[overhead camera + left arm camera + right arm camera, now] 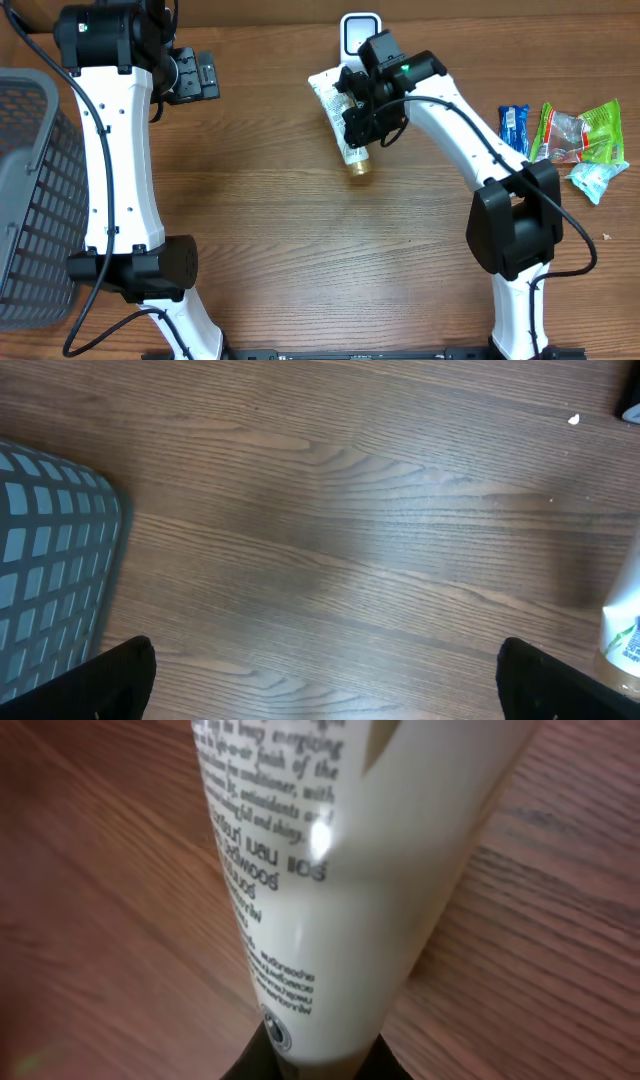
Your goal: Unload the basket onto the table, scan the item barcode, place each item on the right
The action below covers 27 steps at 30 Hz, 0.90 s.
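Overhead, the right jaws were pressed onto a tube [336, 112] and pinching it near its middle. Its gold cap [360, 170] stuck out on their near side, and its flat end reached past them on the far left. A white scanner [358, 30] stood just beyond these jaws at the far edge of the worktop [280, 230]. A heap of snack packets [575, 140] lay well off to their right. The left jaws were spread wide with nothing between them, well apart from the tube. A grey basket [30, 180] sat to their left, on the near side.

From the left wrist, the two dark fingertips [115, 680] showed at the bottom corners, far apart, with bare wood between them. A corner of the basket lay ahead of the left one. A sliver of the tube showed at the frame's right edge, ahead of the right one.

From the right wrist, the tube filled most of the frame. Its pale body, printed with small text, ran straight out from the right jaws, whose dark tips hugged it on both sides at the bottom edge. Wood showed on either side of it.
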Available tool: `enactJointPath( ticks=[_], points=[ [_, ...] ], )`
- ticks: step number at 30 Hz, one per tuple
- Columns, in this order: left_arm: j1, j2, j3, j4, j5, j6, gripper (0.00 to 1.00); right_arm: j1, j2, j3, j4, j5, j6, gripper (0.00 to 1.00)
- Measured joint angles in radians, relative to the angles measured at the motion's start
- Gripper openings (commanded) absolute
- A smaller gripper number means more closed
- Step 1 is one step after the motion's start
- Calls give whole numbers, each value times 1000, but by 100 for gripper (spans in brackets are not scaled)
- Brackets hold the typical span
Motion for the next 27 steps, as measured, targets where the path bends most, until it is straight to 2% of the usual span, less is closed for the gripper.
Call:
enactJointPath(
  ticks=[6, 12, 16, 22, 27],
  points=[
    [0, 0, 0, 0, 0, 0, 100, 60, 0, 0, -21, 237, 11, 4],
    [0, 0, 0, 0, 0, 0, 100, 240, 0, -41, -8, 507, 26, 5],
    [0, 0, 0, 0, 0, 0, 100, 293, 0, -79, 0, 539, 27, 5],
    [0, 0, 0, 0, 0, 0, 100, 295, 0, -94, 14, 541, 34, 24],
    [0, 0, 0, 0, 0, 0, 100, 295, 0, -94, 36, 501, 34, 26]
  ],
)
